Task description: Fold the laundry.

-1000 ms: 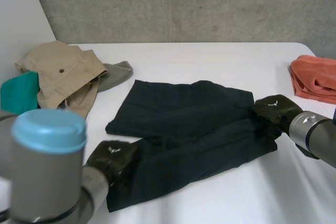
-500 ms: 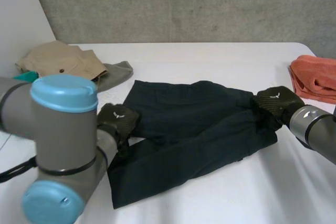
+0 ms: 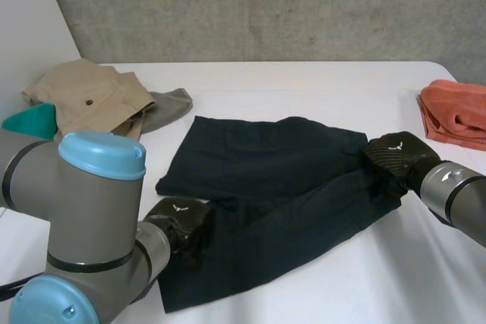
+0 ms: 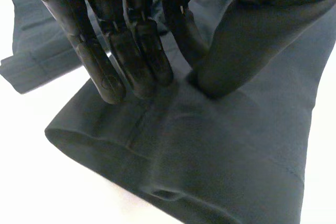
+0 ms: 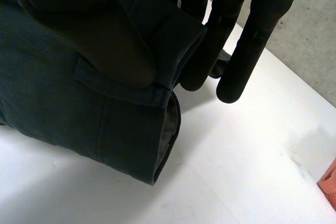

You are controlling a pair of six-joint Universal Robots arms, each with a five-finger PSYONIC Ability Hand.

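— Shorts point(image 3: 273, 180), dark, lie spread across the white table point(image 3: 319, 85). Who holds them?
— Both. The left hand point(image 3: 181, 221) is at the near leg's hem, its fingers point(image 4: 131, 61) and thumb closed on a pinch of cloth. The right hand point(image 3: 395, 155) clamps the waistband end, thumb above and fingers point(image 5: 252, 40) beneath.
— Around the shorts?
— Off their left end are a tan garment point(image 3: 91, 100), a teal cloth point(image 3: 30, 123) and a grey cloth point(image 3: 171, 104). Well to their right lies an orange cloth point(image 3: 456, 111). The left arm point(image 3: 99, 218) hides the table beside the hem.

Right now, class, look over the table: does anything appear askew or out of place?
Yes. The dark shorts lie splayed: the near leg, at the left hand, angles away from the far leg instead of lying on it.
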